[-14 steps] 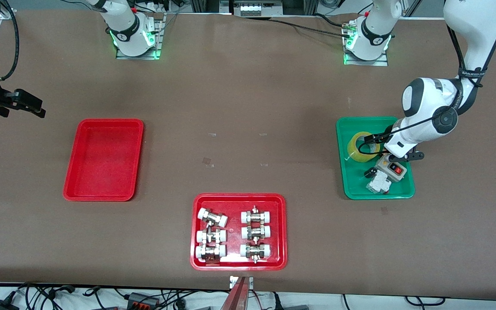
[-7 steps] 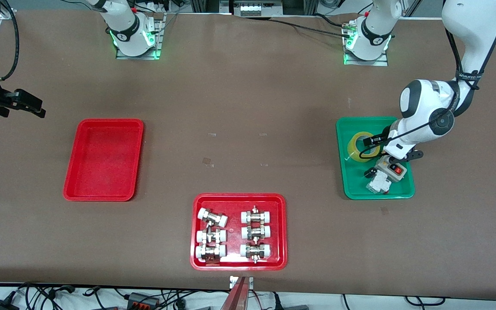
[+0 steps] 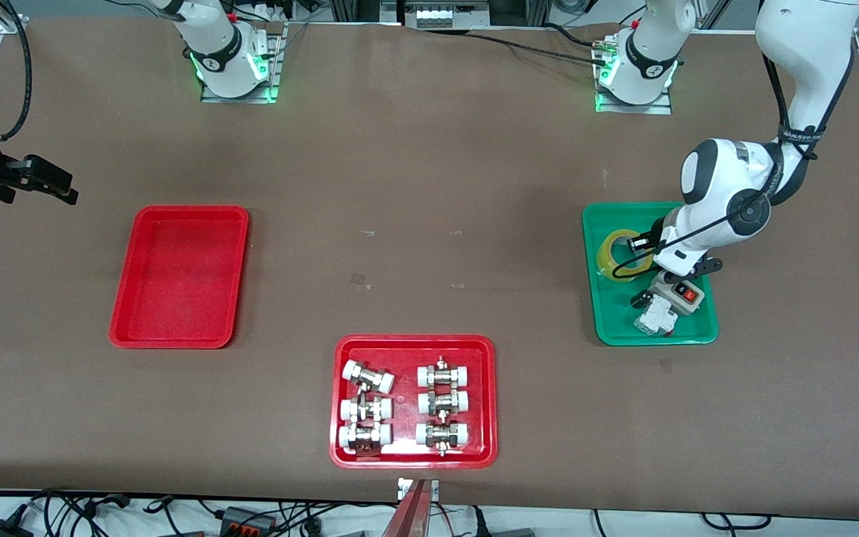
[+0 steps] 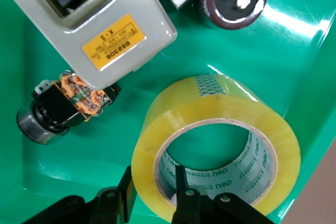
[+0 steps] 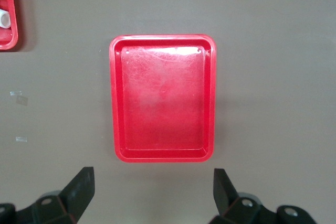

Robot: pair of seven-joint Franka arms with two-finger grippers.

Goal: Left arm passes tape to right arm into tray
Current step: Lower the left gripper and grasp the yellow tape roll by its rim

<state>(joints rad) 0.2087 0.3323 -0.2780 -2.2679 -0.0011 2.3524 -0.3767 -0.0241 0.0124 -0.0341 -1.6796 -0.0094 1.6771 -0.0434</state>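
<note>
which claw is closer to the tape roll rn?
Left. The left claw is closing on the tape roll, one finger inside its core, in the green tray. The right claw waits open above the table by the red tray.

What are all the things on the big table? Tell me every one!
tape: one, see-through yellow roll, in the green tray
green tray: one, at the left arm's end of the table
switch box: one, grey with a red button, in the green tray, nearer the front camera than the tape
small electrical parts: a few, white and black, beside the switch box
red tray: one, bare, toward the right arm's end
second red tray: one, nearest the front camera
pipe fittings: six, metal with white caps, in that tray
left gripper: black, fingers closing on the tape's wall
right gripper: black, open, waiting over the red tray's end
</note>
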